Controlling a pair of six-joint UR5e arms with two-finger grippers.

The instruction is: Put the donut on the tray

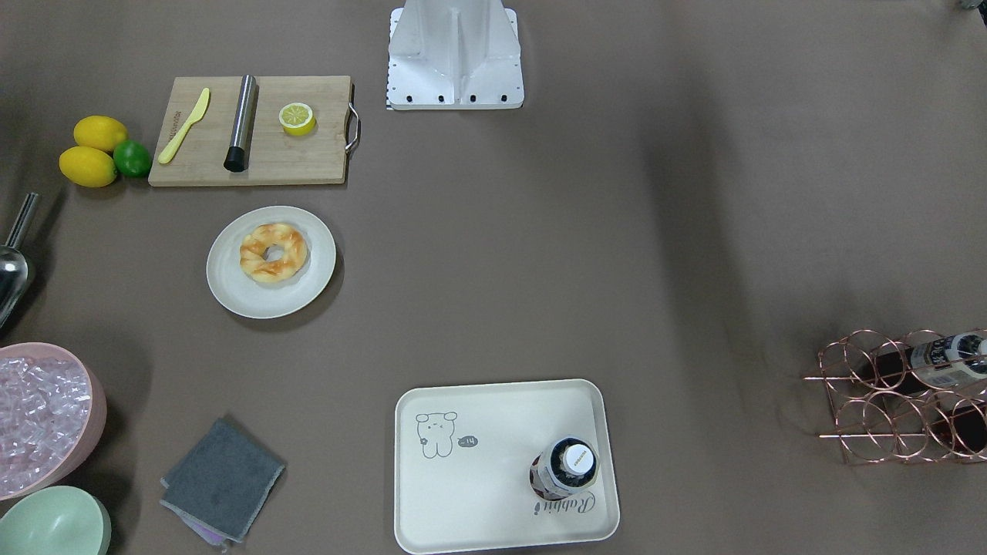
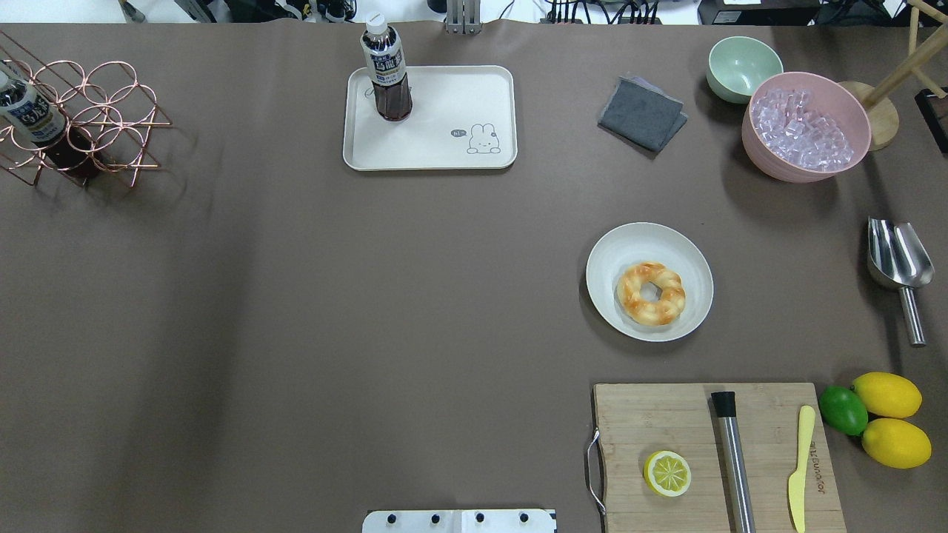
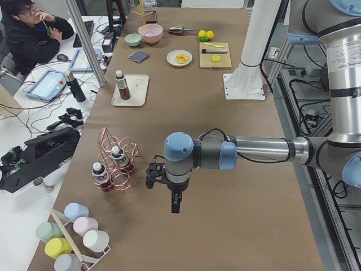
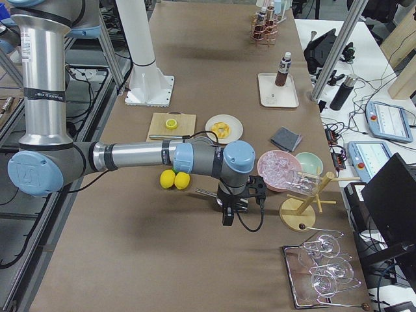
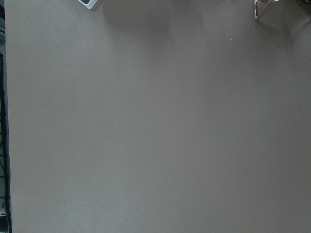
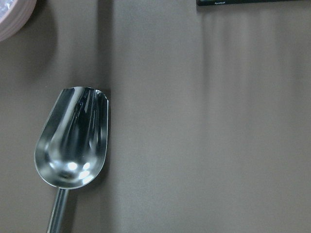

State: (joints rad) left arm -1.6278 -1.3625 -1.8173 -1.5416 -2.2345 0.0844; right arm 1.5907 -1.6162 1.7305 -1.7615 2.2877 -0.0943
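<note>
The donut point(image 2: 652, 293), golden with orange-brown streaks, lies on a round off-white plate point(image 2: 615, 252) right of the table's middle; it also shows in the front view point(image 1: 273, 252). The cream tray point(image 2: 459, 96) with the animal drawing sits at the far edge, and a dark bottle point(image 2: 386, 70) stands on its left part. My left gripper point(image 3: 175, 206) shows only in the exterior left view, above bare table near the wire rack. My right gripper point(image 4: 227, 218) shows only in the exterior right view, above the metal scoop point(image 6: 73, 138). I cannot tell whether either is open or shut.
A wooden cutting board point(image 2: 711, 451) holds a halved lemon point(image 2: 667, 473), a steel rod and a yellow knife. Two lemons and a lime point(image 2: 843, 409) lie beside it. A pink bowl of ice point(image 2: 806, 126), a green bowl point(image 2: 743, 66), a grey cloth point(image 2: 641, 112) and a copper bottle rack point(image 2: 74, 118) stand around.
</note>
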